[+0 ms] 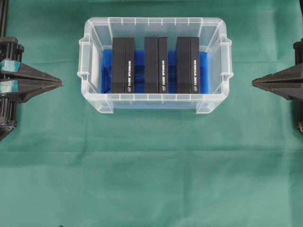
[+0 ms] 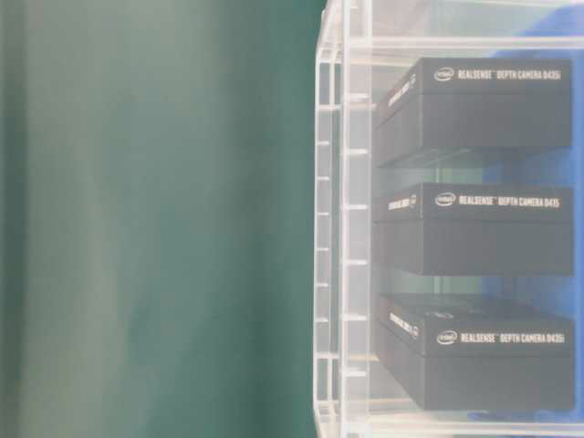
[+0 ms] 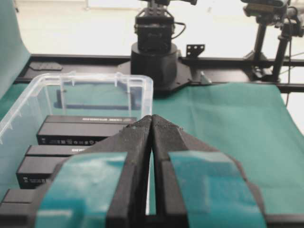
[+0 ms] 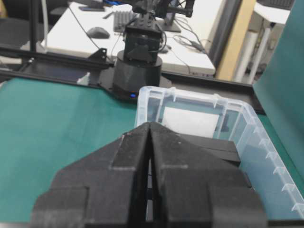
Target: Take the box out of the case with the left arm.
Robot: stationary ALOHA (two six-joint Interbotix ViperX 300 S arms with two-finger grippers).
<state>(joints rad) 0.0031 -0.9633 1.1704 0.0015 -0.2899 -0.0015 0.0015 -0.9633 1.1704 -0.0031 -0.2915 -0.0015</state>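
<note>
The case [image 1: 93, 97] is a clear tub with a blue floor at the top middle of the green cloth. Three black boxes stand on edge side by side in it: left [image 1: 123, 65], middle [image 1: 155, 65], right [image 1: 187, 65]. My left gripper [image 1: 60, 83], with teal pads, sits left of the case, shut and empty, tips pointing at the case's left wall. The left wrist view shows its tips [image 3: 152, 117] touching, with the case [image 3: 95, 78] and boxes [image 3: 80, 130] ahead on the left. My right gripper [image 1: 253, 82] sits right of the case, shut and empty [image 4: 150, 124].
Green cloth [image 1: 151, 179] covers the table in front of the case. The table-level view shows the case's ribbed wall [image 2: 342, 228] with the boxes [image 2: 474, 228] behind it. An arm base [image 3: 154, 52] and camera stands [image 3: 266, 28] line the far edge.
</note>
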